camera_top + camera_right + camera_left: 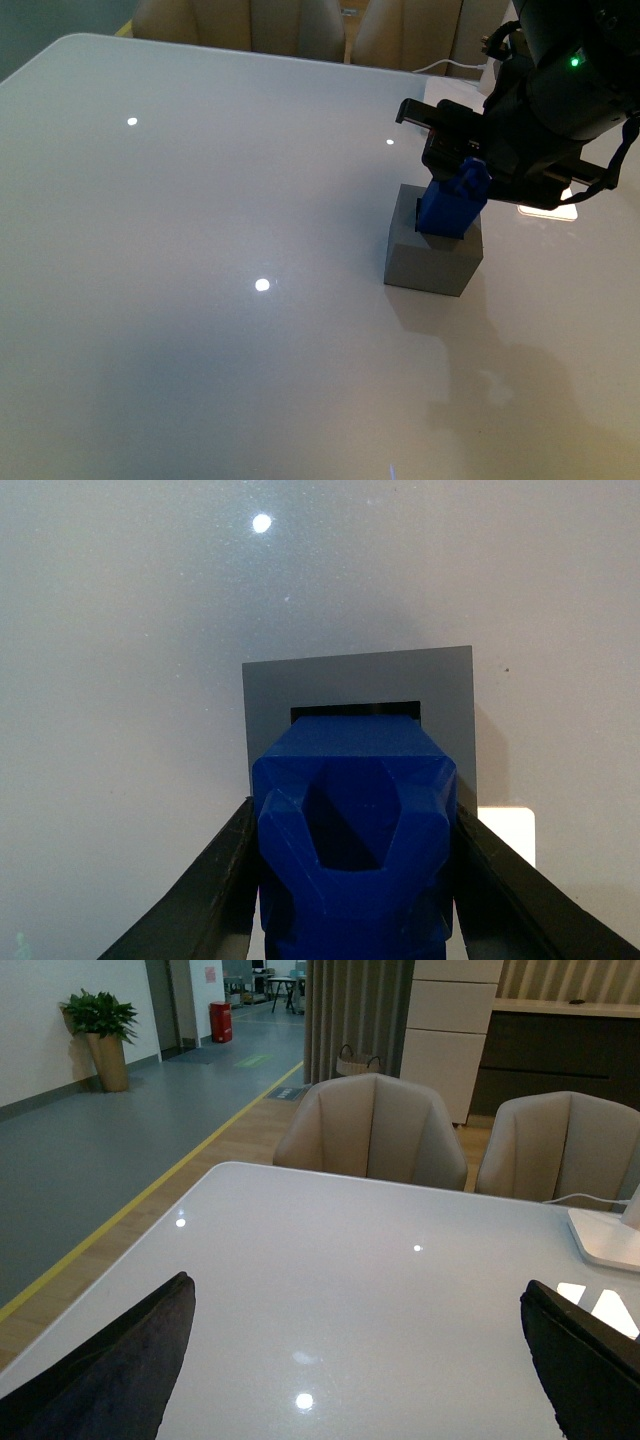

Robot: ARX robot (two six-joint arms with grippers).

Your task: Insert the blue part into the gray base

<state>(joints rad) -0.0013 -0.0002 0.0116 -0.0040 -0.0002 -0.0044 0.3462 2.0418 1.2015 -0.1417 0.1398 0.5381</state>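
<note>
The gray base [430, 258] stands on the glossy white bench [200, 220], at about 3 o'clock from the middle of the front view. The right tool [458, 190] reaches in from 1 o'clock and is closed around the blue part [450, 208]. In the right wrist view its two black fingers [205, 895] press against opposite sides of the part. The part leans, its top tipped toward 1 o'clock, with its lower end at the square hole in the base's top face. How deep it sits I cannot tell. From the wrist, a dark strip of the hole shows just beyond the part. The left tool [355, 1290] hangs above the bench with its fingers spread wide, holding nothing. Two beige chairs [370, 1130] stand past the bench's far edge, and a flat white lamp base [605, 1240] rests on the bench near that edge.
</note>
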